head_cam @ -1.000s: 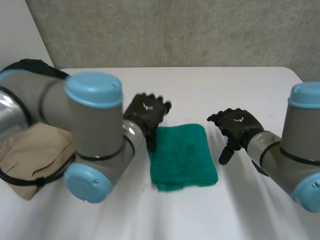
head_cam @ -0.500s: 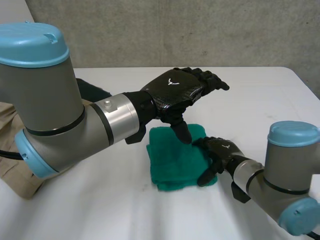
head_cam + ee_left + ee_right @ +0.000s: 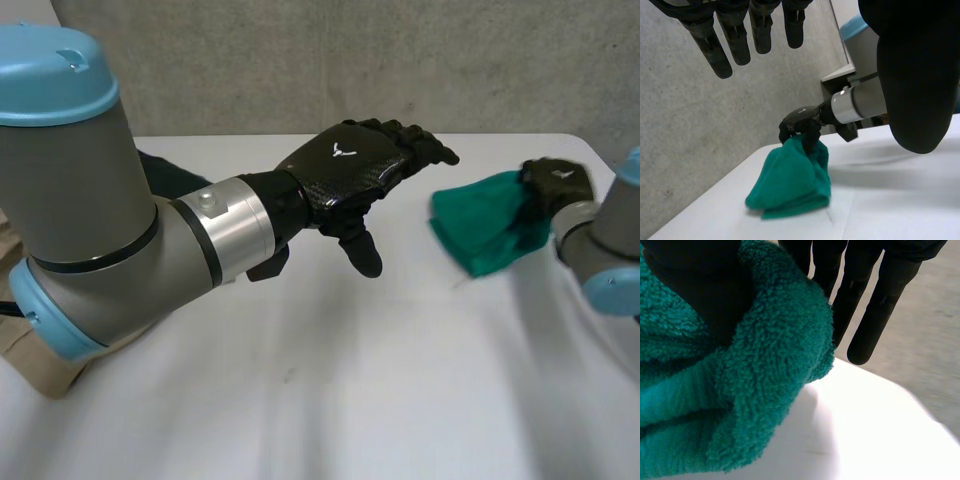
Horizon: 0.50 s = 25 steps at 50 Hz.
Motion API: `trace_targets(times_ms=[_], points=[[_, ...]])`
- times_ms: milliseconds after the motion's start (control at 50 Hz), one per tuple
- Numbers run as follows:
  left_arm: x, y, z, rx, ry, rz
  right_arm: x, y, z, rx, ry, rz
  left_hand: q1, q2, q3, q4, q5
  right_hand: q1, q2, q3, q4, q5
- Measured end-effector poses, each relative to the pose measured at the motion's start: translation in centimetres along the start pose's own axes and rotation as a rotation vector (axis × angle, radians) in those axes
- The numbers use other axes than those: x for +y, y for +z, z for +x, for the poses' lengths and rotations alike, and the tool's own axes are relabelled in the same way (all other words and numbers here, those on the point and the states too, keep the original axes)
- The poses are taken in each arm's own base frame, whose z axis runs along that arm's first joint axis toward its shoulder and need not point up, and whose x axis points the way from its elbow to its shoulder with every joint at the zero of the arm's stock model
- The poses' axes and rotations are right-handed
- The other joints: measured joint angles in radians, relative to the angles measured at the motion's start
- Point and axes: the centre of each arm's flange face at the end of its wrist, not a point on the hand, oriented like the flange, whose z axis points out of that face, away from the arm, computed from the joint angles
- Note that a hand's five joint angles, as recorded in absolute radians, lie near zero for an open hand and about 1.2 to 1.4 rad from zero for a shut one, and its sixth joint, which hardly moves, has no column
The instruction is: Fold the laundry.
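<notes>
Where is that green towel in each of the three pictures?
Head view: green towel at the table's right side, gripped by the right hand.
Left wrist view: green towel hanging below the right hand.
Right wrist view: green towel bunched against the right hand's palm.
Shared landmark: the right hand.

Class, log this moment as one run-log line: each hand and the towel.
left hand: open, above table, holding nothing | right hand: pinching green towel | green towel: bunched, at table's right side
</notes>
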Motion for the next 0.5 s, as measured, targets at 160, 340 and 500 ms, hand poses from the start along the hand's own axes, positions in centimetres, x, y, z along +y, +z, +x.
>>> trace_targets(times_ms=[160,340,500], points=[[-0.8,-0.1,0.6,0.007,0.012,0.02,0.8,5.9,7.7,0.173,-0.01,0.051,0.0,0.0,0.0,0.0,0.0,0.0,0.001,0.0,0.0,0.0],[-0.9,0.0,0.9,0.017,0.015,0.023,2.4,8.0,14.4,0.297,-0.017,0.047,0.0,0.0,0.0,0.0,0.0,-0.254,-0.39,-0.391,-0.454,-0.342],[-1.0,0.2,0.8,0.015,0.018,0.03,4.0,7.7,16.9,0.361,-0.061,0.001,0.0,0.0,0.0,0.0,0.0,-0.79,-0.887,-0.907,-0.991,-0.87]])
